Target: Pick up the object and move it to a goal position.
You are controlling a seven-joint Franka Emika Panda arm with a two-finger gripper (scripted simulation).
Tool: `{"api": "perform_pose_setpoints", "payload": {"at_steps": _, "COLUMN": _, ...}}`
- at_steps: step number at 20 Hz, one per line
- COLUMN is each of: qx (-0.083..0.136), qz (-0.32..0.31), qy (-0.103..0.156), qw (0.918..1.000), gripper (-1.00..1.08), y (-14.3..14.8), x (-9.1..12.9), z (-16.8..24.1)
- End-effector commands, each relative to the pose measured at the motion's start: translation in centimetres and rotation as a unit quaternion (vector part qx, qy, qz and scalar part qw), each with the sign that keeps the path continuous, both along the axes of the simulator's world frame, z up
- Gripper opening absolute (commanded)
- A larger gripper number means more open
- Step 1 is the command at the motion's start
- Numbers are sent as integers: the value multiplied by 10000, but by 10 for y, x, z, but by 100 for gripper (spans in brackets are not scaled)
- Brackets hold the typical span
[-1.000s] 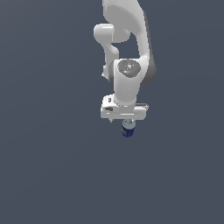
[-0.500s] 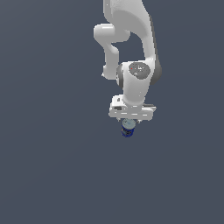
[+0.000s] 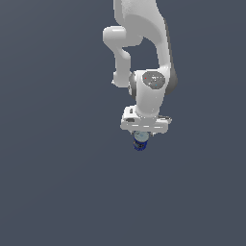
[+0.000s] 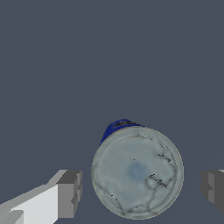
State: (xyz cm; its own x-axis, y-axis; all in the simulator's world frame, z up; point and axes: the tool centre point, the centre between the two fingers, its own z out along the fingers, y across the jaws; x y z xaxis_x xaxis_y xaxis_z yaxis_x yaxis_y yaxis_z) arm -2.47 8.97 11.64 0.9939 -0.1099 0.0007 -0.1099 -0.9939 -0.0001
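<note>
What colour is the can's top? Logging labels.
Pale grey-silver top, dark-blue side; clearest in the wrist view.

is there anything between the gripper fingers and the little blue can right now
Nothing visible. In the wrist view the can sits between the two fingers, with an open gap on each side and only bare grey floor around it. In the exterior view the gripper hangs directly over the can. No goal marker shows.

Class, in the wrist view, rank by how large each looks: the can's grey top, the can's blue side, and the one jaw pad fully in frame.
1. Grey top, by far the largest.
2. Jaw pad.
3. Blue side, only a sliver showing.

The top sits nearest the camera, which inflates it.
</note>
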Motion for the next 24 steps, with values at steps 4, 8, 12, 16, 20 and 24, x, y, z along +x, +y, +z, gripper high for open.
{"api": "perform_pose_setpoints", "payload": {"at_steps": 4, "qx": 0, "qz": -8, "qy": 5, "qw": 10000, "gripper": 100, "y": 0, "x": -2, "z": -27}}
{"api": "perform_pose_setpoints", "payload": {"at_steps": 8, "qx": 0, "qz": -11, "qy": 4, "qw": 10000, "gripper": 100, "y": 1, "x": -1, "z": -40}}
{"api": "perform_pose_setpoints", "payload": {"at_steps": 12, "qx": 0, "qz": -15, "qy": 3, "qw": 10000, "gripper": -100, "y": 0, "x": -1, "z": -42}}
{"api": "perform_pose_setpoints", "payload": {"at_steps": 16, "qx": 0, "qz": -15, "qy": 3, "qw": 10000, "gripper": -100, "y": 0, "x": -1, "z": -42}}
{"api": "perform_pose_setpoints", "payload": {"at_steps": 20, "qx": 0, "qz": -15, "qy": 3, "qw": 10000, "gripper": -100, "y": 0, "x": -1, "z": -42}}
{"api": "perform_pose_setpoints", "payload": {"at_steps": 24, "qx": 1, "qz": -11, "qy": 6, "qw": 10000, "gripper": -100, "y": 0, "x": -1, "z": -40}}
